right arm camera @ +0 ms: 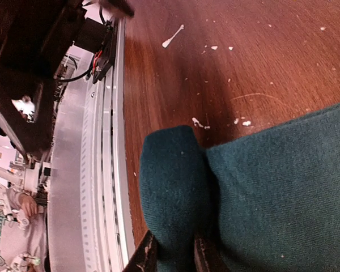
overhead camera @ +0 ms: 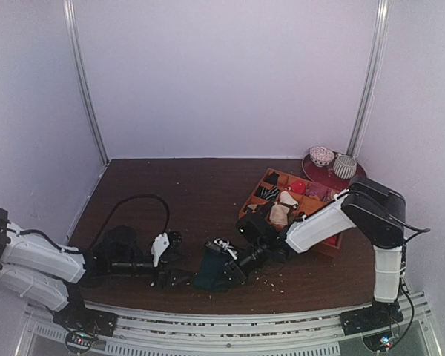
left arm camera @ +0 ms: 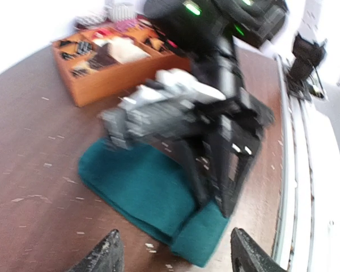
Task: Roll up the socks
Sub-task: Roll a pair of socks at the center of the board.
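Brown wood bench (overhead camera: 193, 193) carries an orange tray (left arm camera: 119, 76) at right rear; teal socks (left arm camera: 141, 192) lie bunched near the front edge. Both wrist views show the right tool (right arm camera: 173, 258) pinching a sock fold; the left wrist view shows the left tool (left arm camera: 175, 255) spread wide.
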Controlling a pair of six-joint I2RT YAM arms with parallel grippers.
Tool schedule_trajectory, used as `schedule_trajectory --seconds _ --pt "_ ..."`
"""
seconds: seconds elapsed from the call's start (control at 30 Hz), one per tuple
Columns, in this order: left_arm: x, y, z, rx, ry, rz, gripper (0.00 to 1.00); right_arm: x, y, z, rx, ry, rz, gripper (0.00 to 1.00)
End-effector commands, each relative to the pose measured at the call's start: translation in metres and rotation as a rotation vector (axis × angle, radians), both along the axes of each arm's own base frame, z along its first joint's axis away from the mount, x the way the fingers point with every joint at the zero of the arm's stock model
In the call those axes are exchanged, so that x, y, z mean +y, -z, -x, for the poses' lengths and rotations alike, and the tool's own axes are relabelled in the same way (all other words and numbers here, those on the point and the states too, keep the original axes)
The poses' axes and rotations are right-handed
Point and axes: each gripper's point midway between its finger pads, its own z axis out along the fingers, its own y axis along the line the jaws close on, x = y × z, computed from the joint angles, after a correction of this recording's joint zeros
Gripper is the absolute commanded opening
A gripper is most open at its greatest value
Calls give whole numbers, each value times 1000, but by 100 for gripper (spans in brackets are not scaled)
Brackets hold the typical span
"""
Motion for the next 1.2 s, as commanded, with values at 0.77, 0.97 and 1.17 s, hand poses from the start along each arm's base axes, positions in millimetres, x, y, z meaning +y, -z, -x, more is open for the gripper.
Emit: schedule_trajectory --seconds 0.77,0.97,1.17 --pt "-51 76 42 100 275 -140 39 -29 43 -11 243 104 149 20" --pt "-53 92 44 125 278 -207 18 -24 36 -10 270 94 122 21" --pt "-50 110 39 198 228 -292 0 -19 14 -13 231 83 60 22"
